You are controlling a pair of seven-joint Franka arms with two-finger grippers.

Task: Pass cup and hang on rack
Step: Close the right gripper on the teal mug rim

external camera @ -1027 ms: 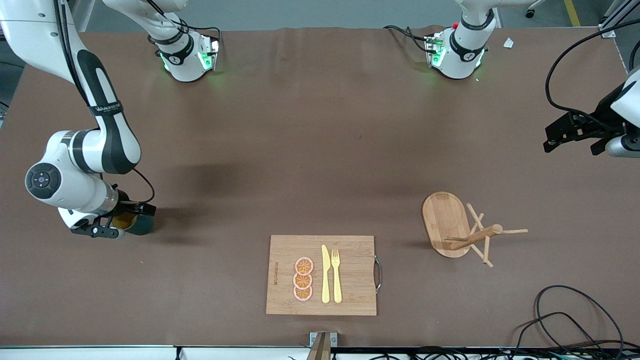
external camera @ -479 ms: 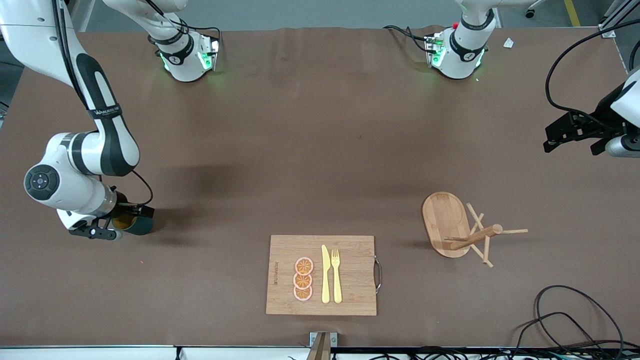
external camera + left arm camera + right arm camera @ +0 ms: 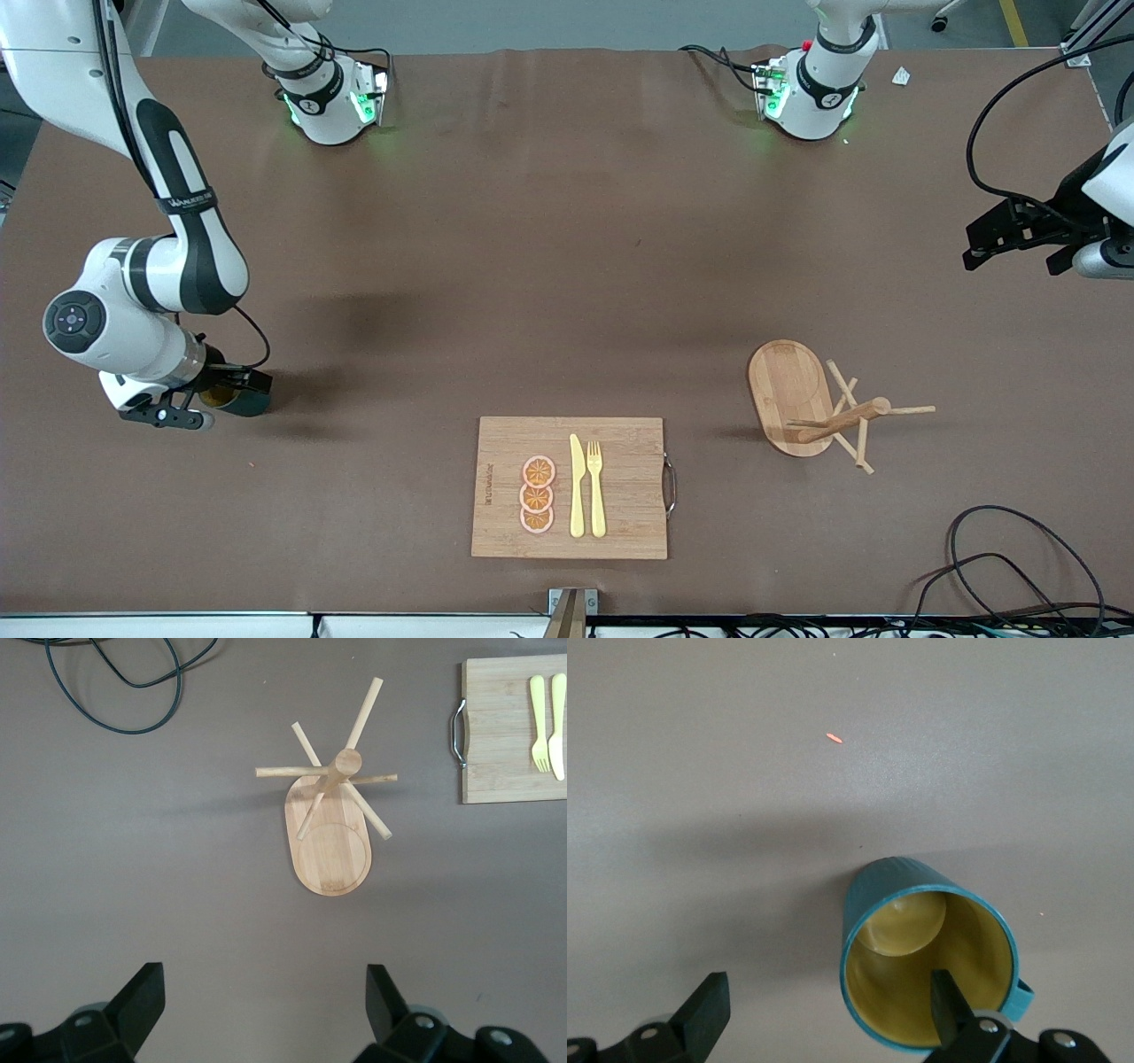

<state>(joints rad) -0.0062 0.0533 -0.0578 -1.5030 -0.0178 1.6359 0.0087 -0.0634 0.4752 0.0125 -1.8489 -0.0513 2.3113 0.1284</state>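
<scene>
Two grippers: your left gripper [image 3: 266,1010] waits, fingers apart; your right gripper [image 3: 828,1014] fingers apart over cup [image 3: 926,966].
Cup: round, teal, ribbed, yellow inside.
Rack [image 3: 802,403]: smooth pale wood, thin pegs.

High front view (plus wrist close-ups)

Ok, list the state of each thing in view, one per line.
cup: upright on the table, empty, not gripped.
rack: upright, pegs bare.
right gripper: open, low at the cup, one of its fingers above the opening.
left gripper: open, empty, waiting above the table.
cutting board: flat, holding knife, fork, three orange slices.
</scene>
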